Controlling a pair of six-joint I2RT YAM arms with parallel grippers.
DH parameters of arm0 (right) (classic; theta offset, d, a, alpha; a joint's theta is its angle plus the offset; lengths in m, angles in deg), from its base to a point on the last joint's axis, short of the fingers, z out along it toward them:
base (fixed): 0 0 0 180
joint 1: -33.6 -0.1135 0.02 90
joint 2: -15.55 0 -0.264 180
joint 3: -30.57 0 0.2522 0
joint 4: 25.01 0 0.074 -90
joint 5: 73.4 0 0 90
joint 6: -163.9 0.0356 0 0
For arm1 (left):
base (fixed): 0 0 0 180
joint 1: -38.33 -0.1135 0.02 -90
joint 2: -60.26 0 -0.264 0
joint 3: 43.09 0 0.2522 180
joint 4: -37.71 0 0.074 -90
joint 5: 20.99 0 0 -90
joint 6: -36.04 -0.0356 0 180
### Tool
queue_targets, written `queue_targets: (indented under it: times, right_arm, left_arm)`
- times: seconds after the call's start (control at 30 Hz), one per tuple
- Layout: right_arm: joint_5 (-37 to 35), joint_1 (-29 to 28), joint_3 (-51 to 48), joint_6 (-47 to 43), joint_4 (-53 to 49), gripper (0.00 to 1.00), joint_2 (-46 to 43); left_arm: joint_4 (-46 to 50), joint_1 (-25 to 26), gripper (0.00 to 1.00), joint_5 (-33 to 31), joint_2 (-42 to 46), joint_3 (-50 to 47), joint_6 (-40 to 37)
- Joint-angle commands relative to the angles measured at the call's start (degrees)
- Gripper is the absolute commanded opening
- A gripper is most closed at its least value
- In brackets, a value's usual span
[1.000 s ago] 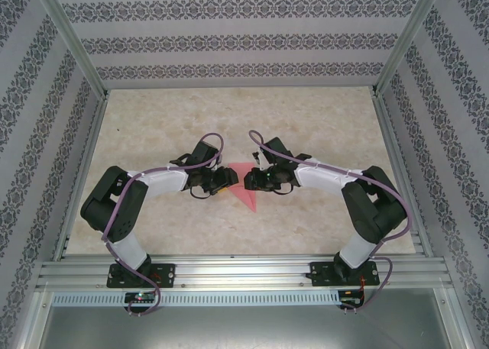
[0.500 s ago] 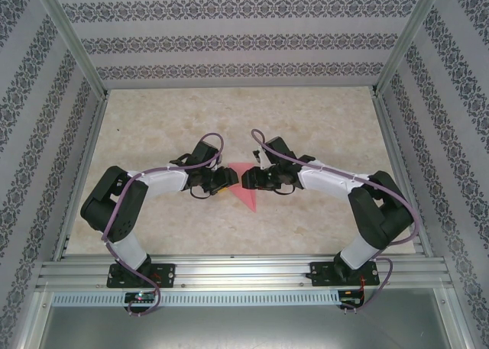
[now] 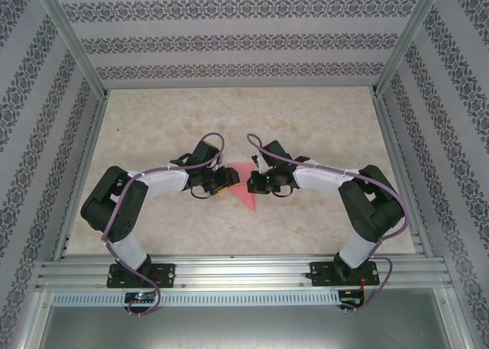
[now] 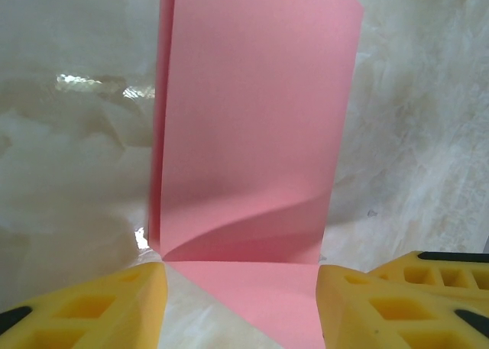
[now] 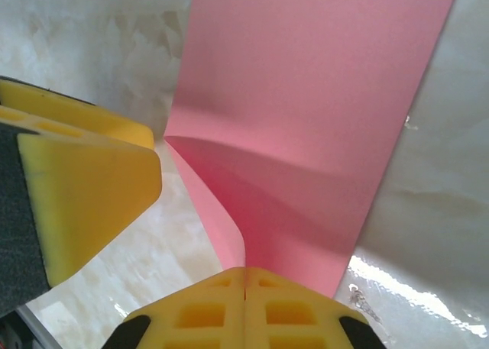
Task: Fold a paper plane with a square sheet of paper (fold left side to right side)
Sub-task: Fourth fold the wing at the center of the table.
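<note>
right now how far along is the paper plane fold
Early. Done: one side of the square sheet of paper is lifted and curling over. In hand: the right gripper is shut on its edge; the left gripper stands open astride it. Left: no flat crease yet, no dart shape.

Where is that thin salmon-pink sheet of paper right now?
In the top view, the thin salmon-pink sheet of paper sits on the beige table, between the left gripper and the right gripper, which pinches its edge.
</note>
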Motion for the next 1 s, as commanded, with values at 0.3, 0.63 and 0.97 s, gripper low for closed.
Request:
queue_targets:
  times: [0.3, 0.63, 0.97]
  right_arm:
    - [-3.01, 0.64, 0.58, -1.02, -1.47, 0.02, 0.01]
    - [-3.23, 0.73, 0.40, -0.86, -1.42, 0.03, 0.45]
    - [-3.46, 1.08, 0.64, -0.59, -1.46, 0.05, 1.45]
  left_arm:
    - [0.49, 0.66, 0.56, 0.02, 0.51, 0.96, -0.92]
    - [-1.11, 1.58, 0.44, 0.93, -2.11, 2.66, -0.31]
    - [-1.57, 2.03, 0.41, 0.98, -3.58, 3.20, -0.04]
